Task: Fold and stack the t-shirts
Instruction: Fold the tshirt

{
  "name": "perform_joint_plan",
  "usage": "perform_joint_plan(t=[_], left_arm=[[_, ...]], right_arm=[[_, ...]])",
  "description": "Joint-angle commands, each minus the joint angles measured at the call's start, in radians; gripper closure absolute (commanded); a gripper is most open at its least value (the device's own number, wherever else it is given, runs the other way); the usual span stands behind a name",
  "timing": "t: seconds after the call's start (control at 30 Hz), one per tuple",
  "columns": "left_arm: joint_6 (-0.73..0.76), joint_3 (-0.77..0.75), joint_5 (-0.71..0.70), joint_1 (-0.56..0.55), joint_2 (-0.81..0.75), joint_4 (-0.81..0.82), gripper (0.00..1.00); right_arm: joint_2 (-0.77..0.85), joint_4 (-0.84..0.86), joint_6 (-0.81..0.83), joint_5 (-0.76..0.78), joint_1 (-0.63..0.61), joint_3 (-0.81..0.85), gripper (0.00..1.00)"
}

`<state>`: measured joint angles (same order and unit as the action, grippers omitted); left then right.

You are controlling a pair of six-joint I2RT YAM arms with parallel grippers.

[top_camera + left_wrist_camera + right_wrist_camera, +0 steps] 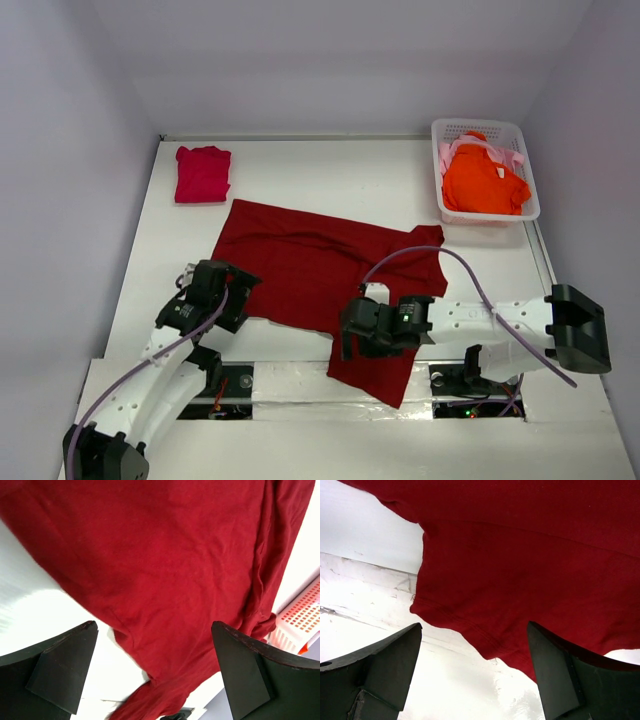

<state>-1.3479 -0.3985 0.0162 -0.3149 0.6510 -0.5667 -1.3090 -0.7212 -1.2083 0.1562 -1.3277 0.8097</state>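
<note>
T-shirts are spread across this scene, and only one looks finished: the crimson-pink shirt [203,174], folded into a small square at the far left corner of the table [300,170].

Nearer the arms on the left, the left gripper [215,295] hovers at the near-left edge of the large dark red shirt [320,270], jaws wide apart and holding nothing. Its wrist view shows red cloth filling the space beyond the spread fingers [65,670]. I cannot tell whether the tips touch the fabric yet.

The dark red shirt lies flat and slightly askew mid-table. Its near end runs past the table's front edge onto the lower ledge between the arm bases.

Over that near end sits the right gripper [350,335], also parted and empty, with a rounded hem corner lying between its fingers [385,675] in the wrist view.

At the far right, the white basket [485,125] holds the bright orange shirt [485,185], with the pale pink shirt [447,155] showing around it.

The step in hand appears to be the first fold of the red shirt. To do it well, each claw should pinch right at the cloth's edge and catch both layers. The arms should then lift together with light tension between them so the fabric does not sag. Bringing the overhanging end up onto the table first would keep the crease straight.
</note>
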Motion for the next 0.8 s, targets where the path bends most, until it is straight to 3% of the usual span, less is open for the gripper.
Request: perform_joint_plan(t=[0.0,0.27,0.57,0.77], left_arm=[[-0.025,0.016,-0.038,-0.006,0.006,0.039,0.04],[0.0,0.02,-0.036,-0.006,0.093,0.06,0.06],[-0.033,-0.051,-0.15,-0.006,0.101,0.018,0.08],[-0.066,-0.03,-0.142,-0.006,0.114,0.027,0.08]], right_arm=[[-0.019,-0.029,-0.002,0.005,0.007,0.06,0.1],[-0.009,-0.041,-0.026,0.008,0.007,0.071,0.1],[0.024,-0.017,-0.017,0.006,0.007,0.032,0.1],[0.013,-0.021,0.015,0.016,0.007,0.032,0.1]])
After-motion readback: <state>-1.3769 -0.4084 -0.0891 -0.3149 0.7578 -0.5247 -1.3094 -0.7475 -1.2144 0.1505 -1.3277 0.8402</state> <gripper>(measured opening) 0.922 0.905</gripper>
